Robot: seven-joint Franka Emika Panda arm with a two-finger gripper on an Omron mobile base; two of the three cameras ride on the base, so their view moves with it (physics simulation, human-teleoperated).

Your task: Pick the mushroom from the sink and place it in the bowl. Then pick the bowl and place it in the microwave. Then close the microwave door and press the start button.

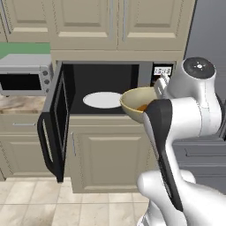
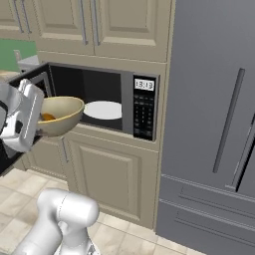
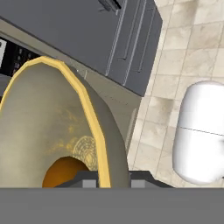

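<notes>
While the white arm rises in the foreground of both base views, its hand [image 3: 107, 177] grips the bowl [image 1: 134, 102] by the rim: in the hand view the two dark finger tips stand narrowly apart, one on each side of the yellowish rim, so the hand is closed on the bowl wall. The bowl hangs in the air, tilted a little, in front of the open microwave [image 2: 107, 102] and not yet inside it. Inside the bowl lies the mushroom [image 3: 65, 171], an orange-brown lump at the bottom, close to the gripped side of the rim. Behind the bowl, the white turntable plate [image 1: 102, 99] rests on the dark floor of the microwave cavity. The microwave door [image 1: 55, 126] is swung wide open to the left, with its black bar handle on the outer edge. To the right of the cavity is the keypad [image 2: 143, 110] with a lit clock display. Farther left, a small silver toaster oven [image 1: 25, 74] stands on the counter.
</notes>
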